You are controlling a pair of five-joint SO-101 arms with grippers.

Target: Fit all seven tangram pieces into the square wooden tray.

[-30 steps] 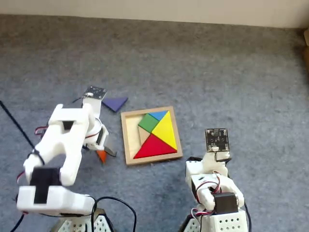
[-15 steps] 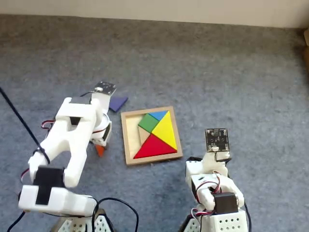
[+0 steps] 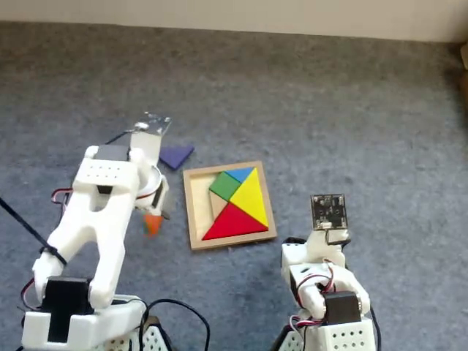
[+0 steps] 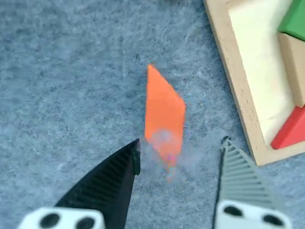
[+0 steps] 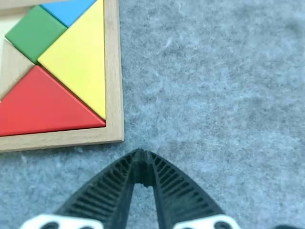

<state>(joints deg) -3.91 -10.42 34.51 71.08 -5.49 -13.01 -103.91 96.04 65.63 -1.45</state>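
The square wooden tray (image 3: 194,241) lies mid-carpet holding red (image 3: 234,221), yellow (image 3: 251,196), green (image 3: 224,185), blue (image 3: 240,175) and a tan piece (image 3: 217,210); its left strip is bare. An orange parallelogram (image 4: 164,117) lies on the carpet just left of the tray (image 4: 236,76). My left gripper (image 4: 180,153) hangs open right over it, a finger on each side of its near tip. A purple triangle (image 3: 176,156) lies beyond the tray's far left corner. My right gripper (image 5: 142,168) is shut and empty, near the tray's (image 5: 112,71) front right corner.
Grey carpet covers the whole floor. A pale wall edge runs along the far side. The left arm's body (image 3: 95,219) stands over the carpet left of the tray; the right arm's base (image 3: 325,292) sits at the front right.
The left arm stayed over the orange piece, and its gripper now sits higher over it. The right arm has kept still.
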